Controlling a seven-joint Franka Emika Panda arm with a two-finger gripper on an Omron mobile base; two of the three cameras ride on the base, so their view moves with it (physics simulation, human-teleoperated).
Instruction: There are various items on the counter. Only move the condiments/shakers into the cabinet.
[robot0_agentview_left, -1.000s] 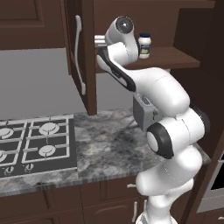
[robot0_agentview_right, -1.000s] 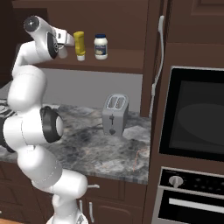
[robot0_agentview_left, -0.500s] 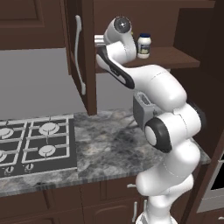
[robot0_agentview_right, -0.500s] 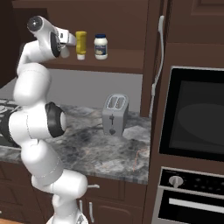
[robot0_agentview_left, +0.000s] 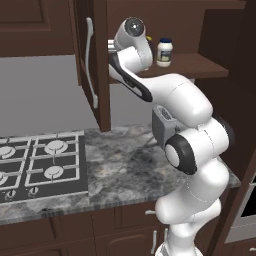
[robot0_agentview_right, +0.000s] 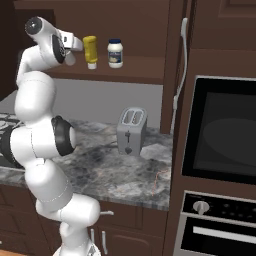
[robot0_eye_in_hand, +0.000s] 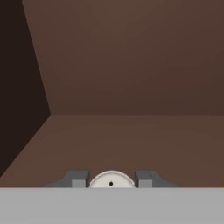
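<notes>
The robot's gripper (robot0_eye_in_hand: 111, 180) reached into the open wall cabinet (robot0_agentview_right: 150, 30), its fingers (robot0_eye_in_hand: 78, 179) set on either side of a pale grey shaker (robot0_eye_in_hand: 111, 182) just above the shelf (robot0_eye_in_hand: 131, 144). Whether they pressed on it could not be told. A yellow squeeze bottle (robot0_agentview_right: 90, 50) and a white jar with a dark blue lid (robot0_agentview_right: 115, 53) stood side by side on the shelf, while the grey toaster (robot0_agentview_right: 131, 131) sat on the granite counter (robot0_agentview_right: 130, 170) below.
</notes>
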